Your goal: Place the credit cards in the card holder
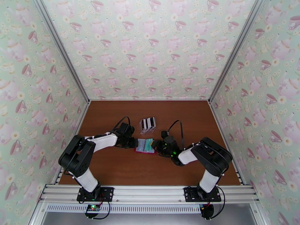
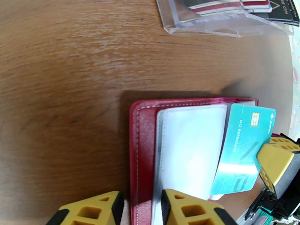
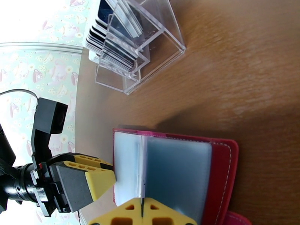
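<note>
The card holder (image 2: 142, 147), a red wallet, lies open on the table with its pale pockets (image 2: 191, 147) up; it also shows at the table's middle (image 1: 145, 146). A teal credit card (image 2: 243, 147) stands tilted at the pocket's right edge, with my right gripper (image 2: 262, 158) shut on its corner. Whether that edge is inside a pocket I cannot tell. In the right wrist view the card (image 3: 142, 165) is edge-on above the closed fingers (image 3: 165, 216). My left gripper (image 2: 142, 210) stands narrowly open over the wallet's left edge, one finger (image 2: 187, 210) above the pocket.
A clear plastic slotted rack (image 1: 147, 124) with several more cards stands just behind the wallet, also seen from the right wrist (image 3: 127, 45). Both arms meet at the wallet from either side. Patterned walls close in the left, right and back.
</note>
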